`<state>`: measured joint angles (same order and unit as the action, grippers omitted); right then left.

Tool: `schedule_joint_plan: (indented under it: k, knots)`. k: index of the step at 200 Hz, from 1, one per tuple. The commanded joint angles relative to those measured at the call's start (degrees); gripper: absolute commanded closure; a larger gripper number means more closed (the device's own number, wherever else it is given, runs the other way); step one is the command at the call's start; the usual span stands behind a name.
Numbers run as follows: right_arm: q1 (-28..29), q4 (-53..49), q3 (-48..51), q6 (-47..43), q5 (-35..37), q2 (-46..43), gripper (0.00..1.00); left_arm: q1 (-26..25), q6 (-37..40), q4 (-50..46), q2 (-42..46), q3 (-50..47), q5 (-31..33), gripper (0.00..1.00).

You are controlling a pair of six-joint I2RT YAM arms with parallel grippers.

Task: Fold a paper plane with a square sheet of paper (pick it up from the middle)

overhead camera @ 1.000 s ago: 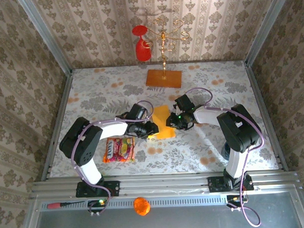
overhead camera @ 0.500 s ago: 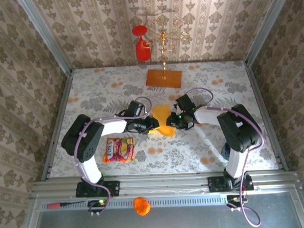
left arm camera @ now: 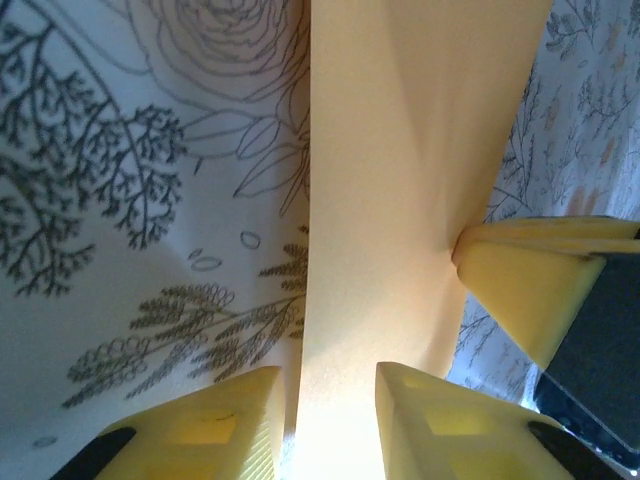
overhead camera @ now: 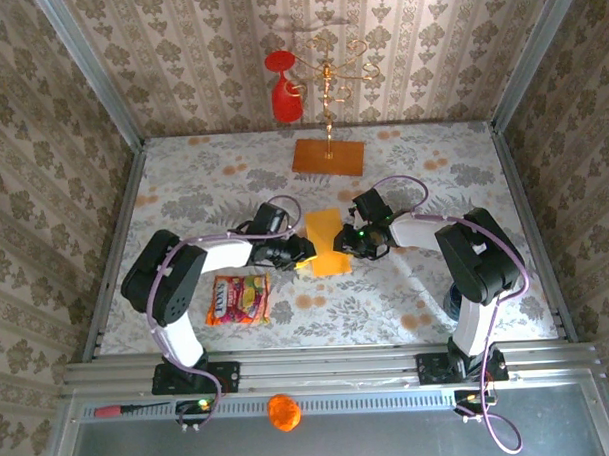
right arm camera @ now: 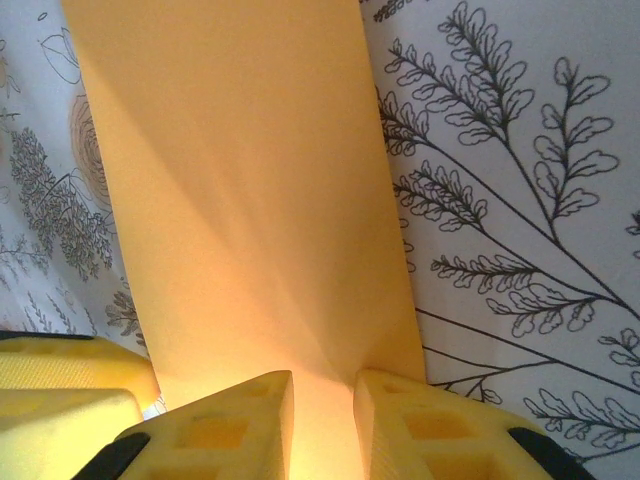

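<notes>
Top view: the square sheet of paper [overhead camera: 323,227] is at mid-counter, between the two arms; left fingers [overhead camera: 305,252] meet it from its left, right fingers [overhead camera: 343,244] from its right; the grip points themselves are hidden under the wrists.

Left wrist view: sheet runs as a long yellow-orange strip from the top edge down between the two yellow fingers, which are part open around it; its lower end is cut off by the frame; one of the right arm's fingers touches the strip's right edge.

Right wrist view: same strip, fingers pinched close on its near end; soft creases fan up from the pinch; far end runs out of frame; one of the left arm's fingers is partly visible at lower left.

Whether the sheet is doubled over cannot be made out; the full outline shows in no view.

Counter [overhead camera: 183,192]: floral cloth; snack packet [overhead camera: 239,298] near the left arm, apart from the sheet; brownish-orange board [overhead camera: 328,157] with gold stand at the far side.
</notes>
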<state>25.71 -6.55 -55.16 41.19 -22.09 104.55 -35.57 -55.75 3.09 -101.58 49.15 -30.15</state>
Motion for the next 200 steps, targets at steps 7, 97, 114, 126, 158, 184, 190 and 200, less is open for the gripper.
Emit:
schedule_joint_plan:
  k: [7,97,114,126,158,184,190,200]
  knots:
    - [-0.56,-1.05,1.45,0.65,0.47,1.24,0.75,0.30,1.65,-1.12,-1.95,3.07,-0.43,0.73]
    - [-0.67,-0.97,1.48,0.60,0.29,0.93,0.75,3.30,3.84,1.46,-4.92,5.59,-5.95,0.71]
    - [-0.67,-0.99,1.46,0.65,0.29,0.92,0.75,3.65,3.74,1.32,-4.83,5.35,-5.65,0.71]
    - [-0.67,-0.96,1.52,0.65,0.38,0.90,0.75,3.91,4.77,-0.71,-4.40,5.48,-3.99,0.71]
    - [-0.67,-1.08,1.37,0.65,0.29,0.89,0.75,4.20,5.48,-1.71,-4.44,5.29,-3.21,0.70]
    - [-0.67,-1.18,1.19,0.63,0.27,0.98,0.75,3.80,5.31,-0.17,-5.72,6.16,-4.97,0.73]
    - [-0.66,-1.19,1.19,0.57,0.33,1.00,0.75,3.71,5.29,0.15,-5.93,6.41,-5.44,0.74]
    - [-0.65,-1.18,1.13,0.56,0.28,1.12,0.75,3.56,5.25,0.80,-6.31,6.87,-6.25,0.74]
